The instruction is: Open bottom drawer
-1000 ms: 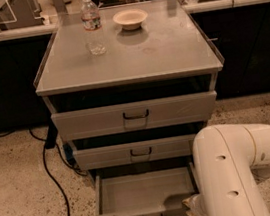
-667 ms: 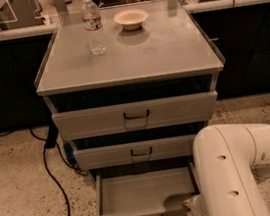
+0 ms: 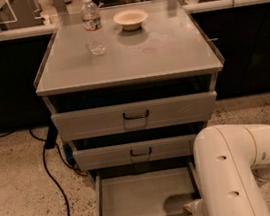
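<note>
The bottom drawer (image 3: 143, 194) stood pulled well out, so the task seemed nearly done. The pincer (image 3: 193, 208) was at the drawer's front right corner; I could not tell its state.

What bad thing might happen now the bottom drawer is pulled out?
The claw sits low by the bottom drawer's front right corner, so a careless arm move might knock it back in. A hard bump may also topple the bottle on top.
</note>
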Action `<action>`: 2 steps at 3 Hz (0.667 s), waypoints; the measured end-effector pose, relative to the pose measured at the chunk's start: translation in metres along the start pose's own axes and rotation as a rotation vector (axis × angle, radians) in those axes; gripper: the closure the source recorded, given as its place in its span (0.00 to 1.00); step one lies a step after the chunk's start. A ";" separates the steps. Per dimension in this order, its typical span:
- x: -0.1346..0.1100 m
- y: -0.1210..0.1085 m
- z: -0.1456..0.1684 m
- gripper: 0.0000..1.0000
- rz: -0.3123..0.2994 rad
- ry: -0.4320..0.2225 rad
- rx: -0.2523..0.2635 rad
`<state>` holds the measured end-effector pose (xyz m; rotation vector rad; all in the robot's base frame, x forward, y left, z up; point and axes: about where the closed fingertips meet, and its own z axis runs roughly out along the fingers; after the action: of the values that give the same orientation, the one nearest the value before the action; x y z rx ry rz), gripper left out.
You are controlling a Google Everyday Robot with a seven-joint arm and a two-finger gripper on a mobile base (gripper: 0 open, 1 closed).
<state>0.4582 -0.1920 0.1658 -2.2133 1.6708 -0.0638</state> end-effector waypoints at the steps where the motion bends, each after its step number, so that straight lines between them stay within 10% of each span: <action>1: -0.002 0.017 -0.005 1.00 0.014 0.001 -0.018; 2: -0.002 0.017 -0.005 1.00 0.014 0.001 -0.018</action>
<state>0.4402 -0.1955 0.1657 -2.2150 1.6931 -0.0465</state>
